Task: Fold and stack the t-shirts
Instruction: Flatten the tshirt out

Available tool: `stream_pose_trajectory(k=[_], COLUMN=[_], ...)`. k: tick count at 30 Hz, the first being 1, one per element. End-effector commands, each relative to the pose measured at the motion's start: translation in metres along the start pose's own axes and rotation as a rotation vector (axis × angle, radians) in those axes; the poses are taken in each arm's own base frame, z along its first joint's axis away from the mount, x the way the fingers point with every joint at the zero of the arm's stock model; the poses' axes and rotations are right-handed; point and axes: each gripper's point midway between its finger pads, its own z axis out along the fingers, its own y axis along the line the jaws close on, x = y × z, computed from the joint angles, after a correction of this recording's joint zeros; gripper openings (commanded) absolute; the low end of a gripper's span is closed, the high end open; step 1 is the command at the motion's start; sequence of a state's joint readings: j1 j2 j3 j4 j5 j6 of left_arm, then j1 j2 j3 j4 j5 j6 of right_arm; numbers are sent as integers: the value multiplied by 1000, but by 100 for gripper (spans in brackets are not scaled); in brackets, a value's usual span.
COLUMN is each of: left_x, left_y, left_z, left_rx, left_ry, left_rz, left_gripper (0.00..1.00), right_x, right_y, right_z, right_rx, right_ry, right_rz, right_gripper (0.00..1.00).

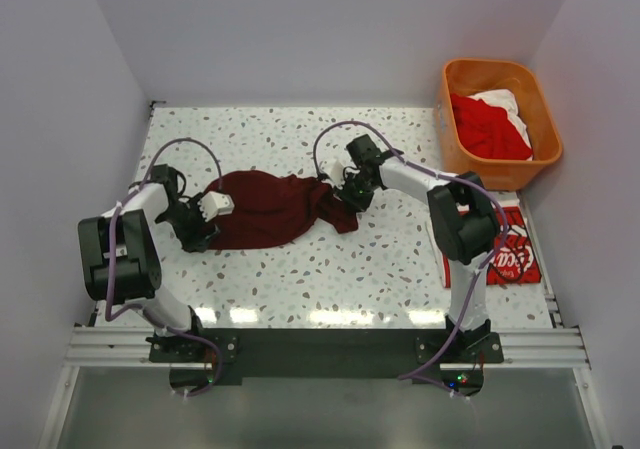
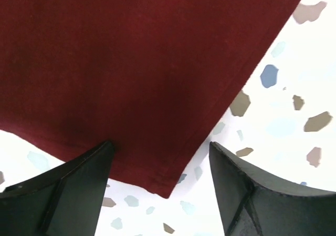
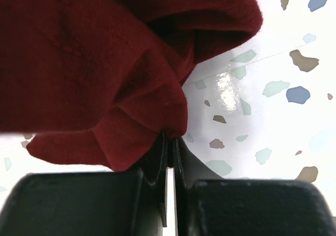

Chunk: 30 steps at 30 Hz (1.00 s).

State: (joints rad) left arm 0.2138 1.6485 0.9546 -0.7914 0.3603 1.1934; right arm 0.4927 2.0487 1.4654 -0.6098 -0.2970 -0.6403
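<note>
The plain dark maroon cloth t-shirt (image 1: 265,209) lies rumpled at centre-left of the top view, on the white speckled surface (image 1: 330,279). The right fingers (image 3: 185,173) are clenched on a bunched fold at the shirt's right end, with cloth pinched between them in the lower middle of the right wrist view. The left fingers (image 2: 68,194) stand released and wide, straddling a hemmed corner of the same shirt at the bottom of the left wrist view.

A bright red t-shirt with white Coca-Cola script (image 1: 512,254) lies flat at the right of the frame, partly hidden by the right arm. The orange plastic basket (image 1: 545,119) at upper right holds red and white t-shirts (image 1: 490,129).

The step in hand looks like gripping the maroon shirt at 2 ends to stretch it flat before any fold. To do it well, the left fingers should sink until the hem corner sits fully between them, then close on the hem itself rather than skimming over it. The right grip holds a wad, not a clean edge, so a hard pull may only tighten the creases. A slow, low, outward draw on both sides would suit better, and it should stop short of the Coca-Cola shirt.
</note>
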Motion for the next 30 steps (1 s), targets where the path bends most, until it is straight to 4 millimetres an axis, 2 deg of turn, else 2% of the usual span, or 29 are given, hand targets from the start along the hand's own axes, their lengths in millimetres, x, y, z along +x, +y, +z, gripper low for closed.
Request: stream_pose_trajectory(k=[1, 2, 5, 6, 7, 8, 9, 10, 11, 13, 14, 15, 16, 17, 19, 20, 22, 23, 24, 25, 28, 29, 30], left_x=[20, 23, 21, 20, 17, 12, 6, -2, -13, -33, -49, -59, -71, -90, -112, -126, -143, -153, -159, -171, -186, -193, -196], left_y=[4, 3, 5, 5, 2, 7, 8, 4, 17, 24, 43, 51, 55, 75, 89, 104, 120, 131, 136, 146, 162, 163, 166], left_z=[7, 9, 9, 8, 7, 1, -3, -7, -19, -33, -50, -59, -67, -89, -109, -130, -151, -171, -182, -205, -246, -265, -276], left_rx=[-44, -46, -54, -54, -37, -44, -41, -21, -55, -64, -110, -126, -130, -187, -226, -285, -350, -400, -428, -488, -606, -652, -684], left_ry=[70, 76, 70, 67, 55, 41, 26, -5, -33, -93, -131, -158, -201, -245, -318, -359, -428, -464, -491, -543, -639, -672, -697], left_rz=[34, 31, 25, 23, 18, 18, 20, 5, 11, -18, -14, -20, -57, -49, -89, -86, -133, -132, -141, -155, -190, -184, -191], left_gripper=[77, 75, 55, 39, 31, 22, 7, 1, 0, 0, 0, 0, 0, 0, 0, 0, 0, 0, 0, 0, 0, 0, 0], right_x=[-4, -5, -16, -21, -25, -29, -37, -43, -50, -67, -74, -87, -91, -98, -111, -119, -130, -134, -144, -147, -162, -167, -172], right_y=[-1, -2, -12, -17, -26, -31, -42, -48, -54, -73, -80, -89, -98, -104, -119, -126, -139, -145, -155, -161, -177, -181, -183], right_z=[-11, -16, -38, -45, -58, -64, -77, -85, -97, -123, -134, -152, -163, -174, -201, -213, -242, -253, -276, -291, -345, -361, -378], right_rx=[14, 15, 46, 63, 91, 107, 139, 157, 181, 248, 274, 311, 338, 366, 428, 465, 543, 578, 649, 689, 833, 874, 908], right_ry=[-18, -23, -75, -93, -115, -132, -161, -181, -205, -267, -295, -335, -357, -381, -436, -468, -518, -537, -583, -608, -709, -745, -777], right_rz=[-20, -9, 16, 22, 42, 48, 64, 66, 65, 68, 69, 59, 70, 67, 66, 61, 62, 64, 60, 68, 70, 68, 66], right_gripper=[0, 0, 0, 0, 0, 0, 0, 0, 0, 0, 0, 0, 0, 0, 0, 0, 0, 0, 0, 0, 0, 0, 0])
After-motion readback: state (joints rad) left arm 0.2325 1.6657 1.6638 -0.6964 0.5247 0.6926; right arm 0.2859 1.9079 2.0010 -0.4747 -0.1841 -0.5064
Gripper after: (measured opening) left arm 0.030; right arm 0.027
